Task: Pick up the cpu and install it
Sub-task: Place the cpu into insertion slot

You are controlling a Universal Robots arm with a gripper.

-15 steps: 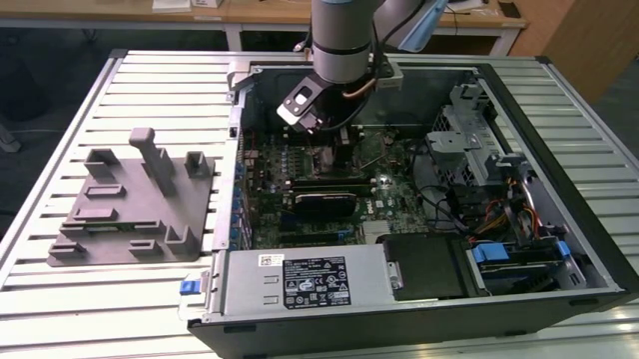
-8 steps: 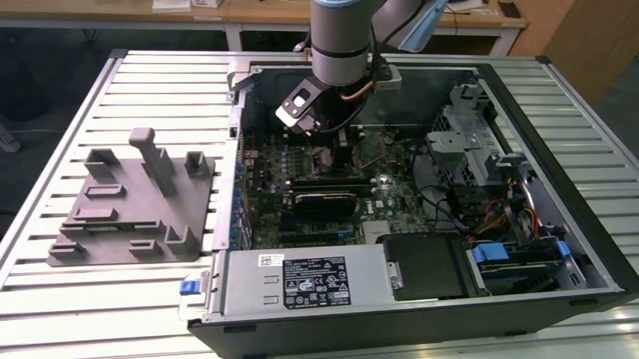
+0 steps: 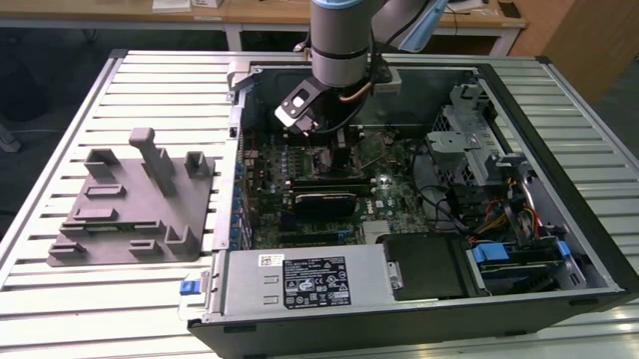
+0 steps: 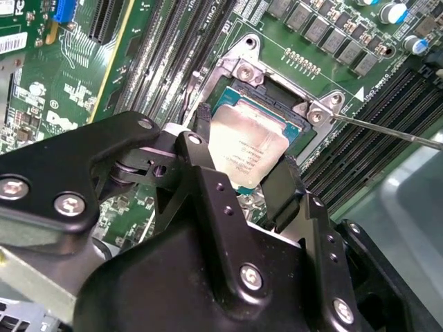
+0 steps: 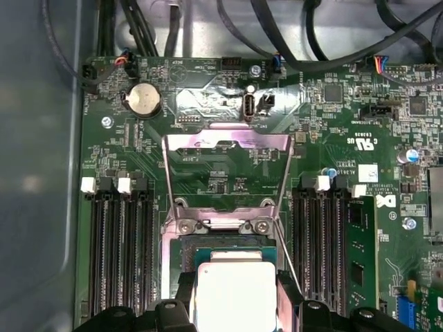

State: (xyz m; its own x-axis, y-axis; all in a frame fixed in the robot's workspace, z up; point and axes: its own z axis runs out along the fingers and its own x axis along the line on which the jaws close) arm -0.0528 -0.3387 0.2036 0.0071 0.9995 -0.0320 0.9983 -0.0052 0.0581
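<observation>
cpu point(image 4: 248, 149): shiny silver metal | grey holder point(image 3: 120, 224): matt plastic

I see a grey holder point(image 3: 130, 209) on the table point(image 3: 100, 299) beside the open case point(image 3: 399, 329), with perhaps a coin cell point(image 5: 142, 102) on its motherboard point(image 5: 346, 138).

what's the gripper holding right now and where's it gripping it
The cpu, pinched by the gripper on two opposite side edges, just over the socket.

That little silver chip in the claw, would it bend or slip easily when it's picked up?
Probably stiff: the chip looks flat and metal-topped, unbent in the claw. Possibly slippery: its top is shiny, and it is gripped only at its thin edges. Likely light, being thin and small.
</observation>
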